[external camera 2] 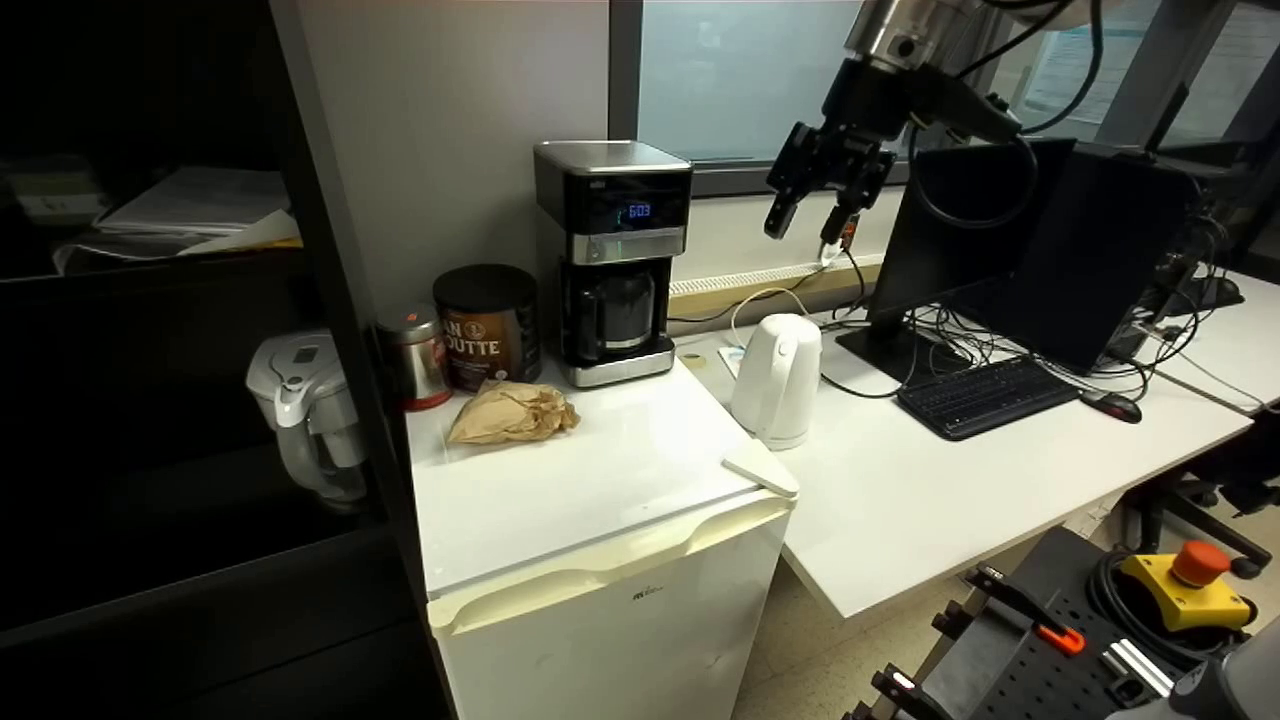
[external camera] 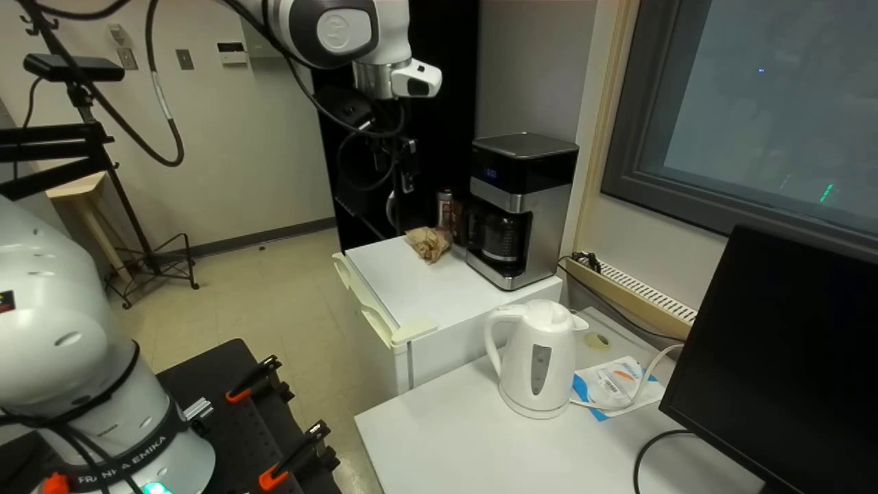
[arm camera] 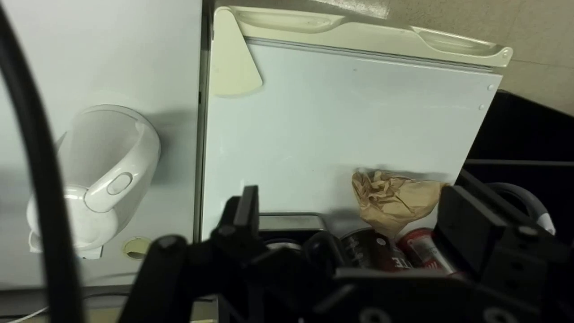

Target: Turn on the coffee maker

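Observation:
The coffee maker (external camera: 521,171) is a black and silver boxy machine on top of the small white fridge. It also shows in an exterior view (external camera 2: 590,205), with a lit blue display reading 6:03 above a silver front strip. Its dark glass carafe (external camera 2: 626,312) sits in the front recess. In the wrist view only its base (arm camera: 291,221) and part of the carafe show; the gripper hides the rest. My gripper (external camera 2: 804,225) is open and empty, in the air and apart from the coffee maker. Its spread fingers also show in the wrist view (arm camera: 350,204), pointing down.
A white kettle (external camera 2: 775,385) stands on the desk (external camera 2: 960,510) beside the fridge top (external camera 2: 590,490). A crumpled paper bag (external camera 2: 512,412), a dark coffee can (external camera 2: 487,335) and a metal can (external camera 2: 415,360) stand beside the machine. A monitor (external camera: 789,357) and a black shelf (external camera 2: 150,600) flank the area.

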Robot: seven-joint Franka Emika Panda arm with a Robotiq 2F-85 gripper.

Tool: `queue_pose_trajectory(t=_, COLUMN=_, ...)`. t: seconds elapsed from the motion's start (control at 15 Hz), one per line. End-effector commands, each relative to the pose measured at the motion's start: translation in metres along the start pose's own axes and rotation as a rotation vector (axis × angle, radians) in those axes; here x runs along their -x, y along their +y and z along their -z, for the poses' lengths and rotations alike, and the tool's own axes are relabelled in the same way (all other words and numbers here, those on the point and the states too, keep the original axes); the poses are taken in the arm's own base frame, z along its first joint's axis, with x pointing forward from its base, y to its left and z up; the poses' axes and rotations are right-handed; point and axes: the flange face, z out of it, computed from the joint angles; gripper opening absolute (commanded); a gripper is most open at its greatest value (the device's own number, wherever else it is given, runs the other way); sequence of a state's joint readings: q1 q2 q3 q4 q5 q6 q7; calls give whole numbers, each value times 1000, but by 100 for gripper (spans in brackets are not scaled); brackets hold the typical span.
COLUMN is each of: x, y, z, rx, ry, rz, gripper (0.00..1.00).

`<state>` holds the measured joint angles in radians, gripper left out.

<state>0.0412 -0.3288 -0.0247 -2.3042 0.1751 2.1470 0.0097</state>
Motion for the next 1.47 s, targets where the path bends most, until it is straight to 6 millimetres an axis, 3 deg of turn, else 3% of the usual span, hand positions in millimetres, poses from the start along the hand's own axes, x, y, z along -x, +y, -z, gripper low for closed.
queue_pose_trajectory(t=0.0, x=-17, y=-1, z=-31, rx=30, ry=11, rz=57, gripper=91)
queue_pose_trajectory(t=0.07, x=-23, y=-2, z=-40, rx=34, ry=26, rz=73, gripper=73)
queue_pose_trajectory(t=0.67, x=-82, y=-8, z=-104, rx=21, ry=236, rz=143, gripper=5)
queue_pose_trajectory(t=0.87, x=-100, y=-15, z=-118, rx=4, ry=308, rz=147, gripper=0)
queue_pose_trajectory(t=1.4, x=-147, y=-35, z=-141, rx=-50, ry=401, rz=169, gripper=3)
